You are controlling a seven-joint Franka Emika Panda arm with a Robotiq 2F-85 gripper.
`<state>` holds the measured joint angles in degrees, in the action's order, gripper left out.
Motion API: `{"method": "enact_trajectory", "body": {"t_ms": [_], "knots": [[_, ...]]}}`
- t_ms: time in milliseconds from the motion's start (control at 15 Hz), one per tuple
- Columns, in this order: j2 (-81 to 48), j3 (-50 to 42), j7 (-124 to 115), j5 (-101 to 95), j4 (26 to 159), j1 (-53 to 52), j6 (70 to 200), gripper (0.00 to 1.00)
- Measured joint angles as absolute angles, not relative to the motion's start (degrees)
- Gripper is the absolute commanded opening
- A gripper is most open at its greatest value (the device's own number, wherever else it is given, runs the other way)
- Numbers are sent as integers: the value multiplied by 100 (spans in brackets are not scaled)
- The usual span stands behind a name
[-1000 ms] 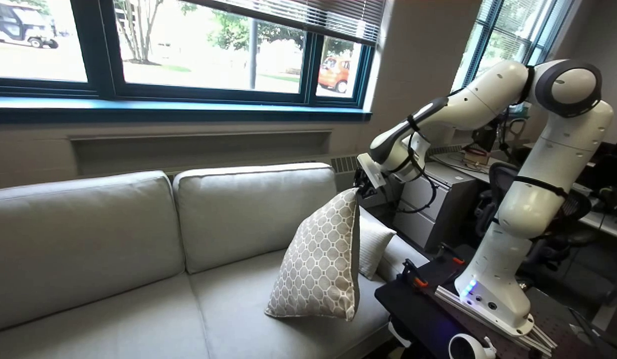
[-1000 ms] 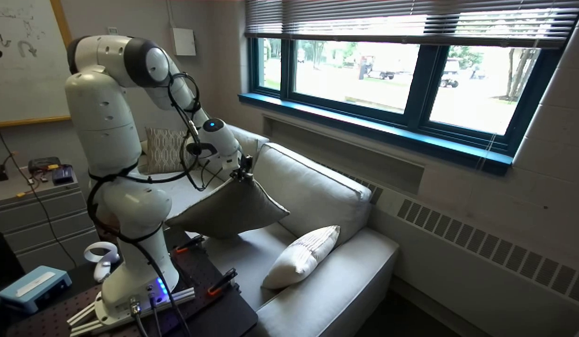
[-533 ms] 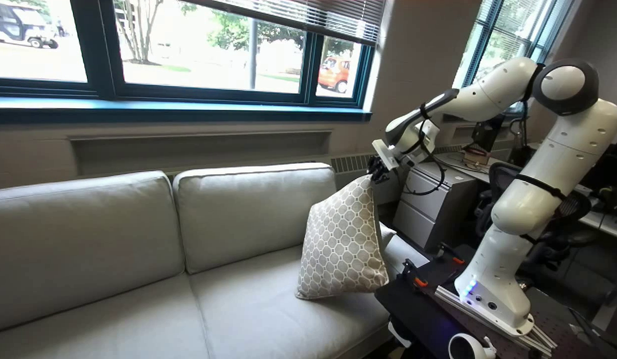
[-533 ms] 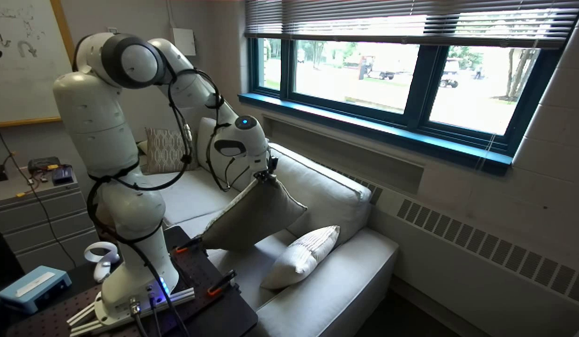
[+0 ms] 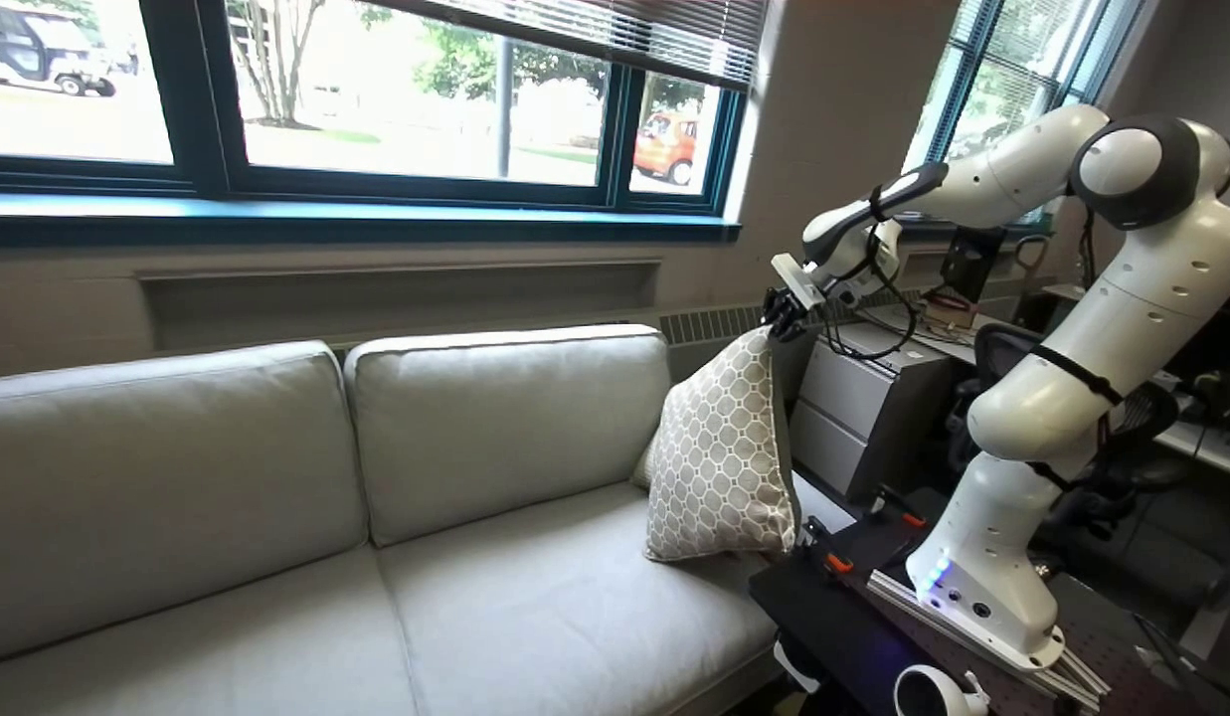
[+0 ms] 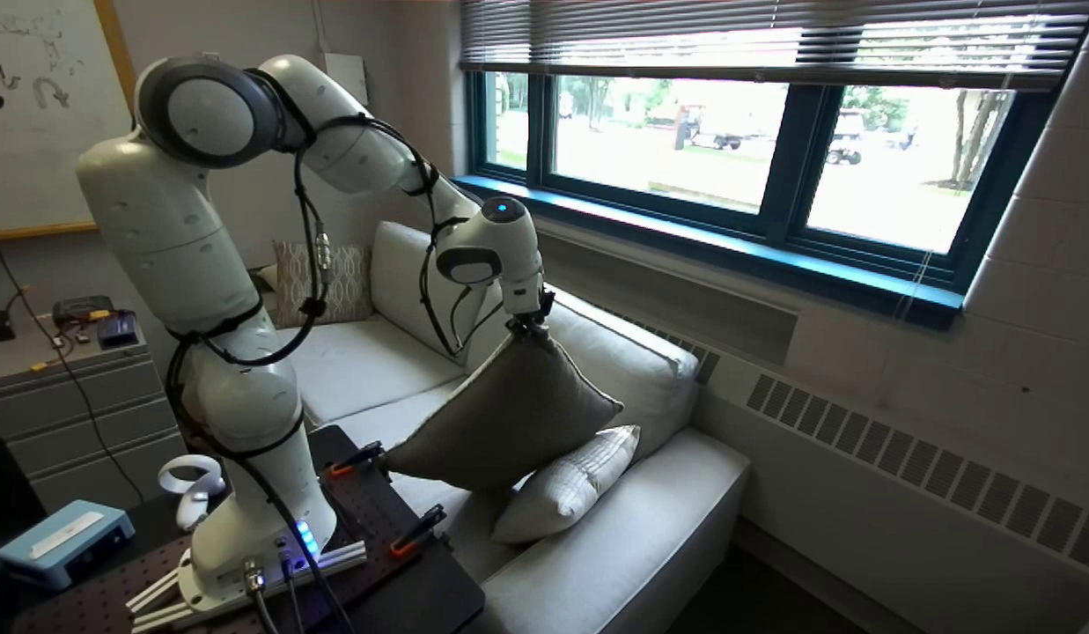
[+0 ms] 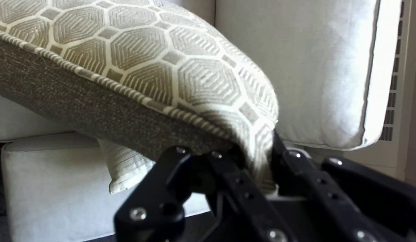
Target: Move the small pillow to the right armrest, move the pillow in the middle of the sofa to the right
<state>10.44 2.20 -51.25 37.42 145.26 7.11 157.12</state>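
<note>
patterned pillow [image 5: 719,447] is further right along the sofa [image 5: 535,602] than half a second ago in an exterior view, hanging corner-up below the gripper [image 5: 774,326]. in an exterior view the small pillow [image 6: 566,497] sits between it and the right armrest [image 6: 632,537], guessing the set-down hinges on that; can't tell if the two touch. wrist view: gripper's pinching one corner tight; beige lattice front, plain dark back, striped piping.

I can read no text; in an exterior view, the scrawl [image 6: 51,88] on the whiteboard [image 6: 47,158], well left of the claw [image 6: 528,326], is illegible.
</note>
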Motion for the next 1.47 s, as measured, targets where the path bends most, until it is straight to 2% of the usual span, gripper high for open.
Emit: {"method": "enact_trajectory", "body": {"t_ms": [733, 1133, 1467], "knots": [[989, 299, -4999, 3428, 13674, -142, 14506, 2], [673, -403, -2907, 3940, 13047, 30, 12436, 2], [-325, -657, -2118, 3723, 12378, 452, 11030, 2]]}}
